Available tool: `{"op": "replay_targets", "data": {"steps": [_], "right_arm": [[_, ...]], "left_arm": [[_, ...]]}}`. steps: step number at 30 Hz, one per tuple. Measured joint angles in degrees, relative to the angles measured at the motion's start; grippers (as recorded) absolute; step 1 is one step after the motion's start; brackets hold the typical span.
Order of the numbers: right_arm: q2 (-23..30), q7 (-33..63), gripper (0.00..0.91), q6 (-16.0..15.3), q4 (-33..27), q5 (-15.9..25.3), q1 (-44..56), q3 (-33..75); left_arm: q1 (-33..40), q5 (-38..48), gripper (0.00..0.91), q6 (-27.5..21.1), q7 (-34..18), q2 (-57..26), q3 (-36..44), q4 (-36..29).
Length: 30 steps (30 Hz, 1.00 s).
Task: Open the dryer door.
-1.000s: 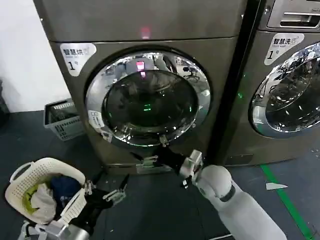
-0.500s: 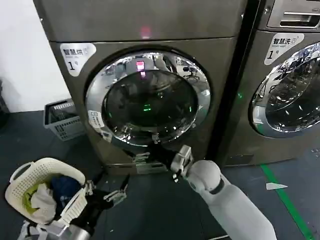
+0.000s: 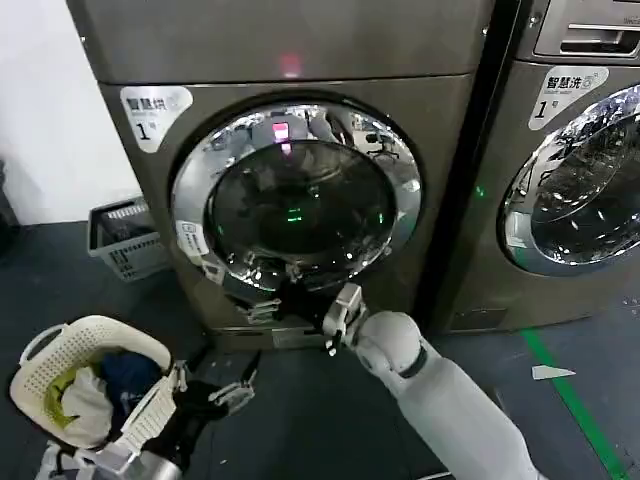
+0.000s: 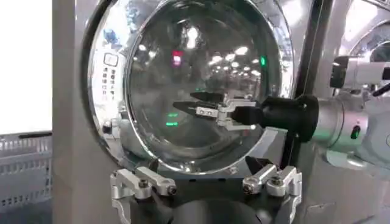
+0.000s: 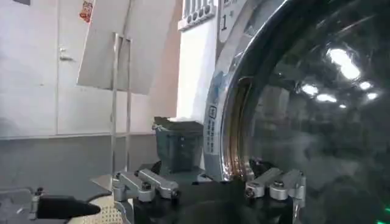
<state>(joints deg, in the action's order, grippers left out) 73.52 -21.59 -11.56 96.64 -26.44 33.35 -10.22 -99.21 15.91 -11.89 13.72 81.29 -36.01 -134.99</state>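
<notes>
The dryer door point(image 3: 295, 195) is a round dark glass window in a chrome ring, and it lies flat against the grey machine front. My right gripper point(image 3: 264, 301) is open at the ring's lower edge, left of the door's centre. In the left wrist view the right gripper point(image 4: 192, 104) shows in front of the door point(image 4: 195, 67) with its two fingers apart. The right wrist view has the door's chrome rim point(image 5: 226, 143) running up from between the spread jaws of the right gripper point(image 5: 210, 190). My left gripper point(image 3: 212, 386) hangs low and open near the floor, well short of the door.
A white laundry basket point(image 3: 45, 345) with clothes sits on the floor at lower left. A grey crate point(image 3: 125, 240) stands beside the dryer's left side. A second machine point(image 3: 580, 180) stands on the right, with green tape point(image 3: 572, 400) on the floor.
My right gripper has slid left along the bottom of the door ring, from below its right half to left of centre. The left arm has stayed still.
</notes>
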Motion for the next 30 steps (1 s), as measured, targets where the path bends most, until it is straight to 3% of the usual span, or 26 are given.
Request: {"op": "replay_targets", "data": {"steps": [30], "right_arm": [[4.06,1.1,0.907,0.62,-5.98,-0.06,-4.36,-2.87]], "left_arm": [[0.53,-0.93,0.907,0.54,0.4,0.04,0.4,0.59]]}}
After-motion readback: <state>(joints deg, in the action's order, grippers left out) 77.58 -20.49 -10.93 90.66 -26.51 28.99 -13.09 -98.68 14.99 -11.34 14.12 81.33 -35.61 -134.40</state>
